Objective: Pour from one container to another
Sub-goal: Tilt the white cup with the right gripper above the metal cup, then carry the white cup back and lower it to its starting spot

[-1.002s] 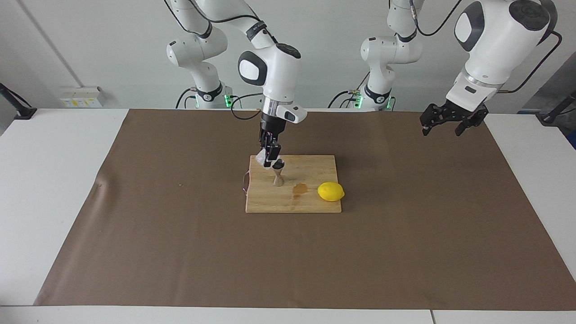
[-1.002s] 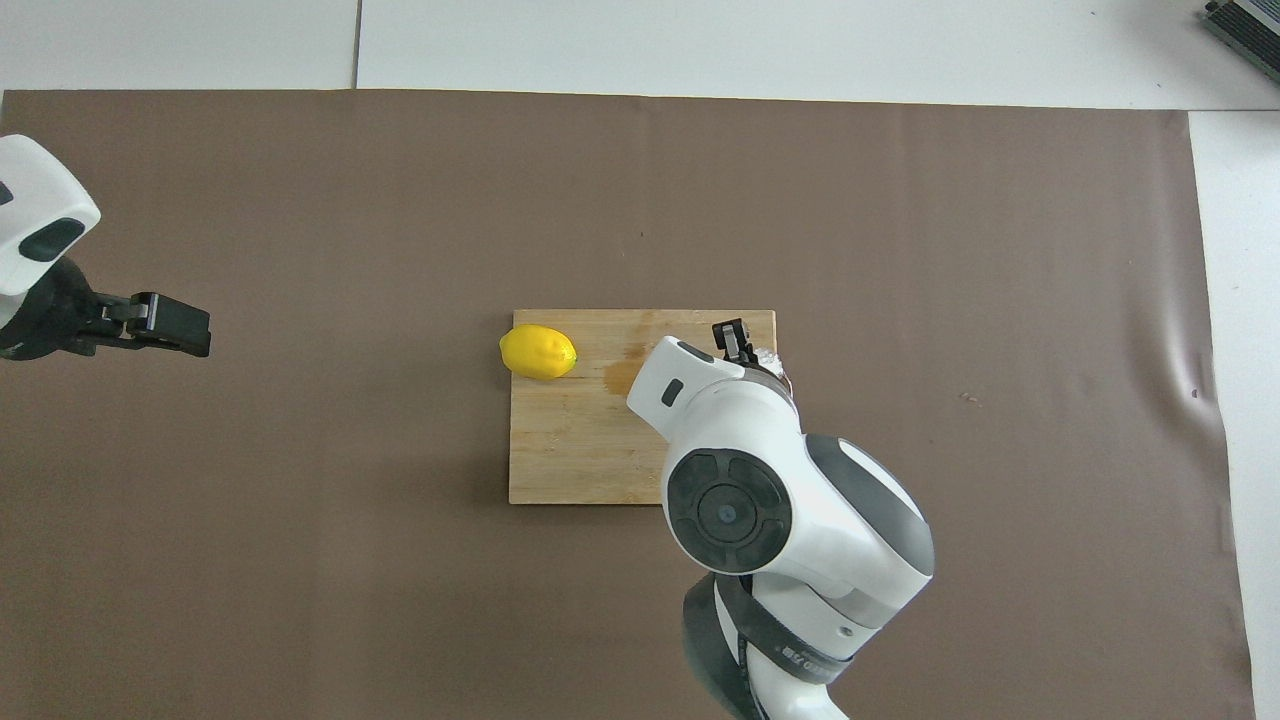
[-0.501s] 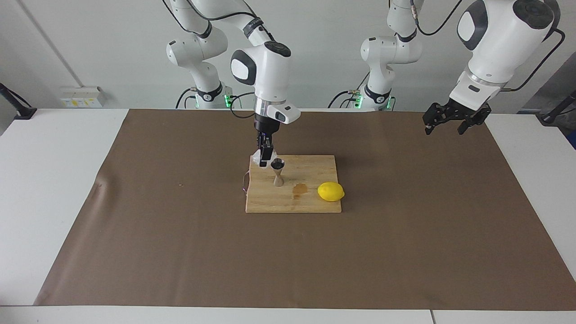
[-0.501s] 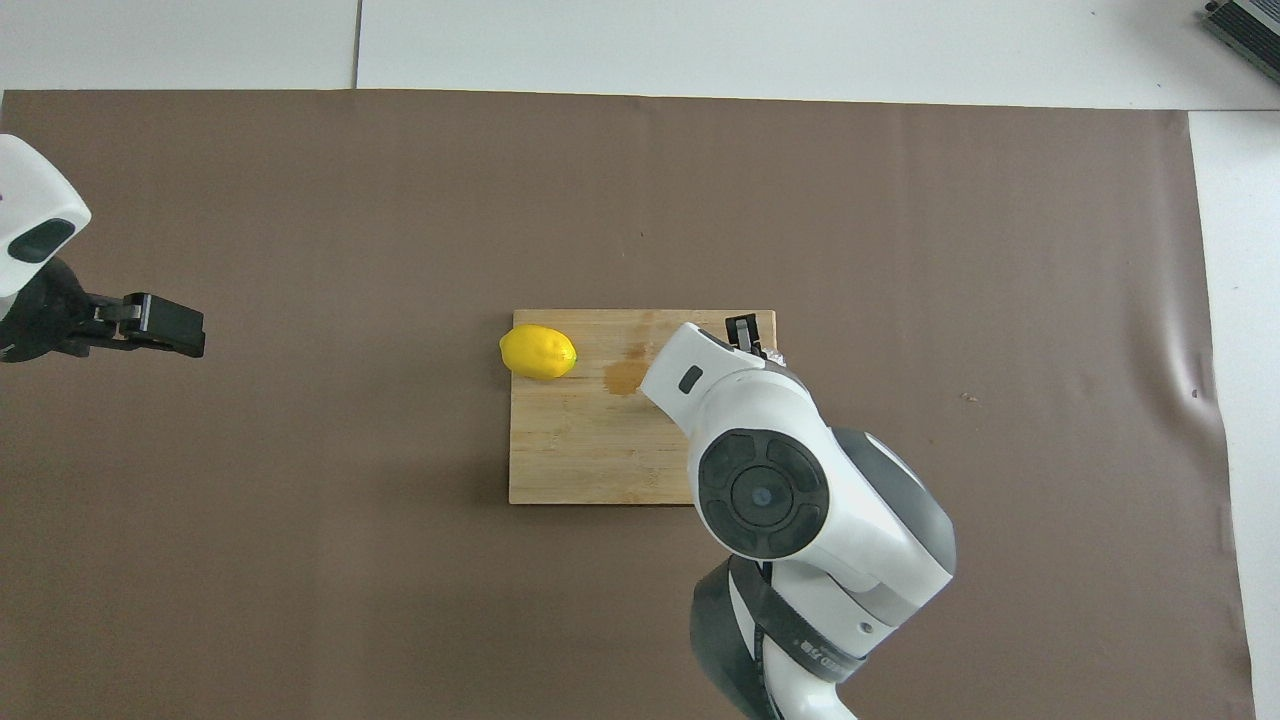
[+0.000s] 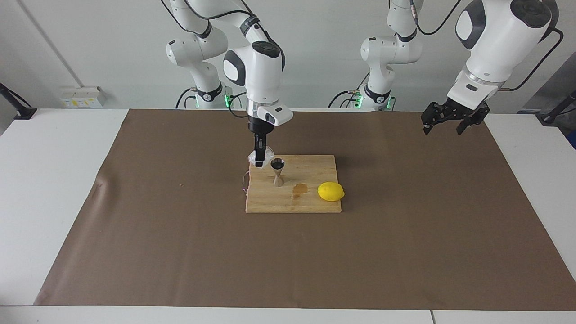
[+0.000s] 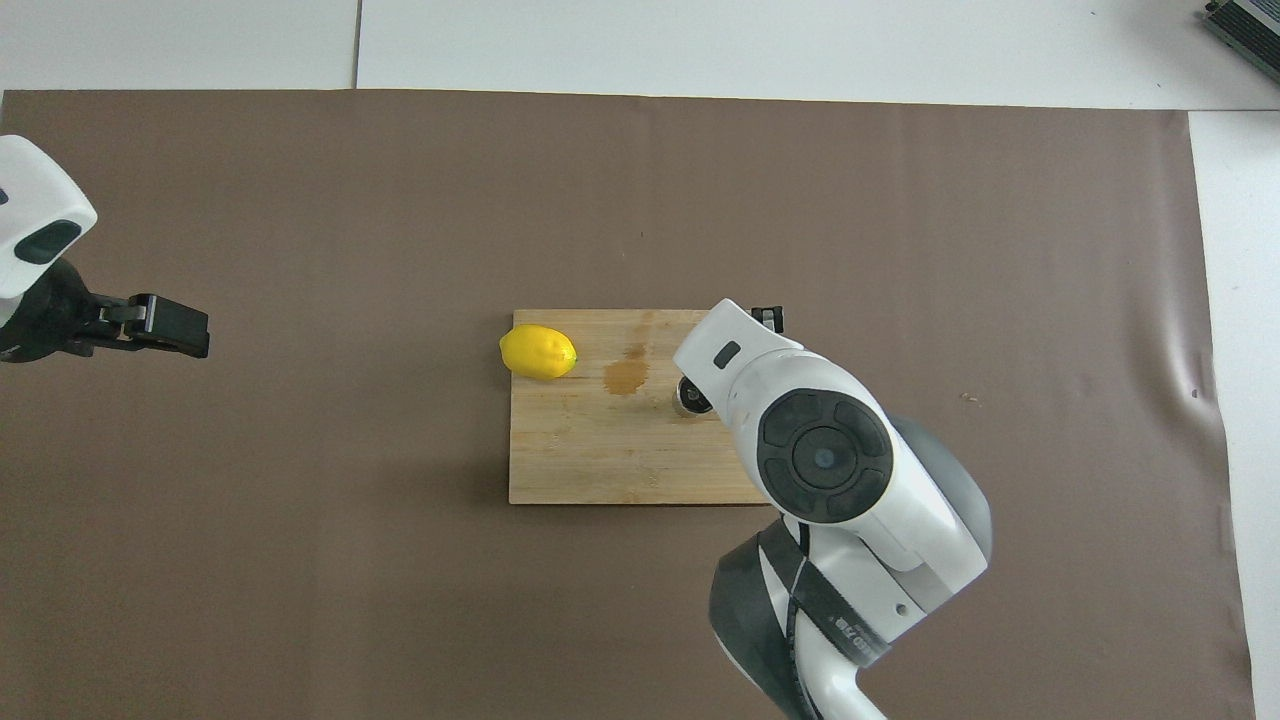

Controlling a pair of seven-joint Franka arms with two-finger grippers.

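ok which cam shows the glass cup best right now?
The facing view. There the glass cup shows in the right gripper, over the cutting board's corner beside the jigger. In the overhead view the right arm hides the cup; only part of the jigger's rim shows.

one jigger [image 5: 278, 171], one cup [image 5: 265, 155], one lemon [image 5: 330, 191], one board [image 5: 310, 202]

Bright, even room light from above; soft faint shadows, no glare, both views sharp.
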